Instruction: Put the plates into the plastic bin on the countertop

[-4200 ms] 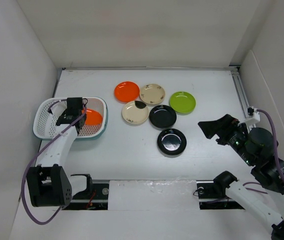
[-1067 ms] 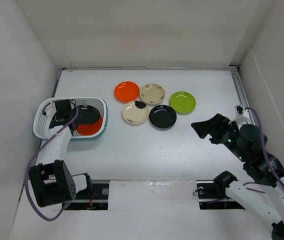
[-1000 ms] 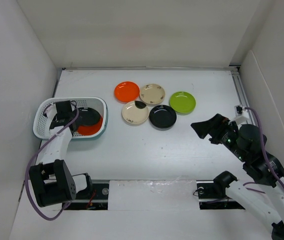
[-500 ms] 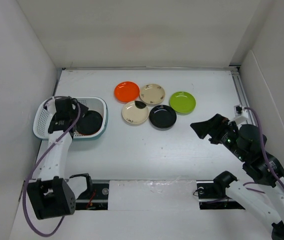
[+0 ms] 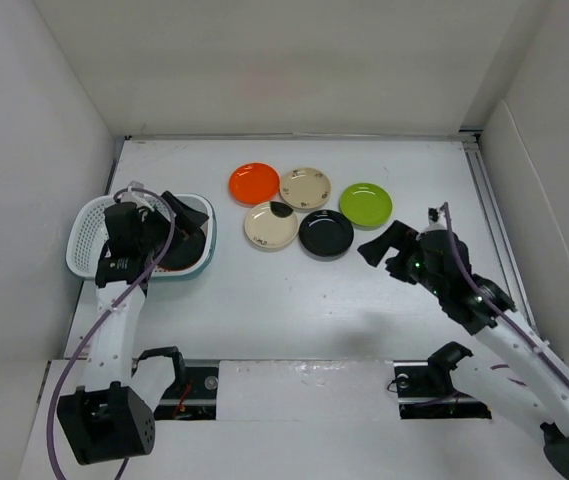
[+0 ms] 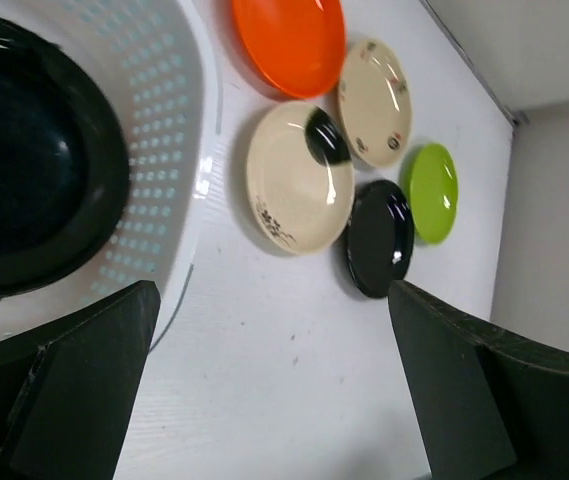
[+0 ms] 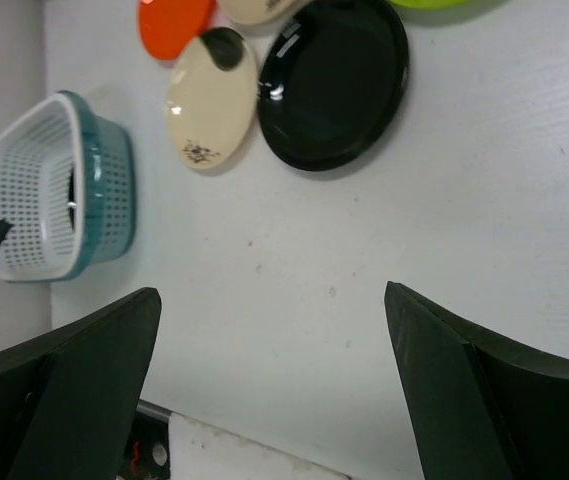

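Note:
The plastic bin [image 5: 89, 238] stands at the left of the countertop [image 5: 284, 300], with a black plate [image 6: 24, 170] lying in it. My left gripper [image 5: 186, 226] hovers over the bin's right end, open and empty [image 6: 274, 390]. Five plates lie in a group further back: orange [image 5: 254, 183], beige [image 5: 305, 187], beige with a dark patch [image 5: 270, 225], black [image 5: 326, 233] and lime green [image 5: 365, 204]. My right gripper [image 5: 382, 250] is open and empty just right of that black plate [image 7: 334, 85], above bare countertop [image 7: 274, 390].
White walls close in the left, back and right sides. A metal rail [image 5: 294, 380] with the arm bases runs along the near edge. A track [image 5: 484, 180] lines the right wall. The bin [image 7: 34, 190] shows far left in the right wrist view.
The left gripper opened and let go of the black plate, which now lies in the bin over the orange one, then rose. The right arm swung left toward the plates.

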### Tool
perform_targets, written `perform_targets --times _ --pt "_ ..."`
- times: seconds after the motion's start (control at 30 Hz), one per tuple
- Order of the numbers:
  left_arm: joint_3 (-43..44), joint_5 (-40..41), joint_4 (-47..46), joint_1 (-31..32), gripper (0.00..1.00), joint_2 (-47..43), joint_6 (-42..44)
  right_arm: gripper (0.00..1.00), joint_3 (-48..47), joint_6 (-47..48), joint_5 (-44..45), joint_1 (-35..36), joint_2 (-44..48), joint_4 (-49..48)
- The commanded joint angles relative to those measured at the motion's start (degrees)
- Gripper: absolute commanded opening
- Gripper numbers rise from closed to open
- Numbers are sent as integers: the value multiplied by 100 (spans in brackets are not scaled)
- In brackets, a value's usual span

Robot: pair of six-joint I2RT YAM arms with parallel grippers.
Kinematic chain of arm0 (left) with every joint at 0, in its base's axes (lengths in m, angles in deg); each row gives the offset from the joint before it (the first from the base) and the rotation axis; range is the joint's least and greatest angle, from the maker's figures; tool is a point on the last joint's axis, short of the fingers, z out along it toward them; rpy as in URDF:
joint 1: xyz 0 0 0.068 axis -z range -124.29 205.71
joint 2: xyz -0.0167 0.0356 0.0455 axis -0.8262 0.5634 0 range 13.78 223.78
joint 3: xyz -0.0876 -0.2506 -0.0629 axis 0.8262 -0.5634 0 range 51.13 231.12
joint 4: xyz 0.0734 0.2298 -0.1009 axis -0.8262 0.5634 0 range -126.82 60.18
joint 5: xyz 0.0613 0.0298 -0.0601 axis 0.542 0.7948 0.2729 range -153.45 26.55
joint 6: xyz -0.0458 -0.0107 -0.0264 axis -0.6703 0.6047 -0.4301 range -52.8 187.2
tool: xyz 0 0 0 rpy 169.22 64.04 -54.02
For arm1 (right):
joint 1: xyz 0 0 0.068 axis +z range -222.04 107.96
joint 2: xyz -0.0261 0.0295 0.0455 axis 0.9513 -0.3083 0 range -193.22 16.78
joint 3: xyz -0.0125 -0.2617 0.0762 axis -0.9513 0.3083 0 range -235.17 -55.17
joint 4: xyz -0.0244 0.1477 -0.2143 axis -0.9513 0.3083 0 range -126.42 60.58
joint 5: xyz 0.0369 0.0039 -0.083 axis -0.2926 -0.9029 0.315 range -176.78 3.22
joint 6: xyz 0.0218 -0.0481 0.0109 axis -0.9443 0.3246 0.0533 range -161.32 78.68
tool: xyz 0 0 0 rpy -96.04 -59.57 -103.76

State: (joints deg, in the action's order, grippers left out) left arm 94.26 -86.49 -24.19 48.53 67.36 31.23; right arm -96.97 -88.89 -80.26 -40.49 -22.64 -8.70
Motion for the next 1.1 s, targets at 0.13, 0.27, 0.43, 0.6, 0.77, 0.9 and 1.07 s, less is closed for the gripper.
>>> perform_targets --times 0.13,0.27,0.43,0.6,0.77,0.9,1.07 --pt "458 198 -348 1689 100 89 143 100 190 -490 235 27 -75 -839" --pt "522 1732 -663 3745 100 486 -559 100 -213 -490 630 27 197 -428" --pt "-190 2497 -2006 4584 100 1206 -1658 100 -548 -490 684 27 644 91" --pt "-262 3507 -3035 5287 100 2513 -2766 100 -847 -376 605 27 875 382" --pt "571 3570 -3012 5482 100 3693 -2925 100 -1023 -261 473 27 1006 584" --pt "714 3764 -3073 5482 93 4282 -3232 100 -953 -261 473 27 1225 585" --pt "1021 3825 -3047 5482 64 5047 -3574 100 -891 -209 473 27 1288 532"
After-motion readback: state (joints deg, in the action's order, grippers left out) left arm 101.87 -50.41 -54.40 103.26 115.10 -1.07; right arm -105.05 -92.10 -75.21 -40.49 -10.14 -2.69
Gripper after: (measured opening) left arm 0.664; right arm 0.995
